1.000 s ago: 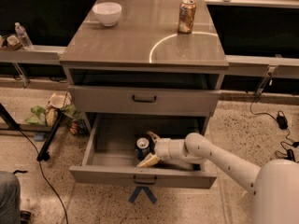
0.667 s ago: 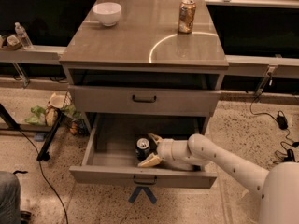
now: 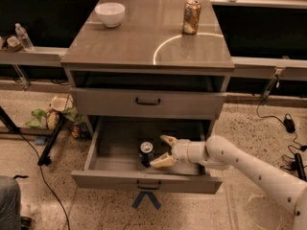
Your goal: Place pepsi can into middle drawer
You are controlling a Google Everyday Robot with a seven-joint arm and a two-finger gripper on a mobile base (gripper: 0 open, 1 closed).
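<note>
The pepsi can (image 3: 146, 153) is stood upright in the opened middle drawer (image 3: 108, 180); the hand (image 3: 164, 151) is held spread apart at its 3 o'clock.

Dark-blue pepsi can (image 3: 146, 154) stands upright in the open middle drawer (image 3: 110, 180), beside the spread pincer (image 3: 164, 151).

In the open drawer (image 3: 115, 147) the gripper (image 3: 161, 151) hangs with fingers spread. The can (image 3: 146, 152) blocks its 9 o'clock, and the drawer lies bare beyond, toward 10.
</note>
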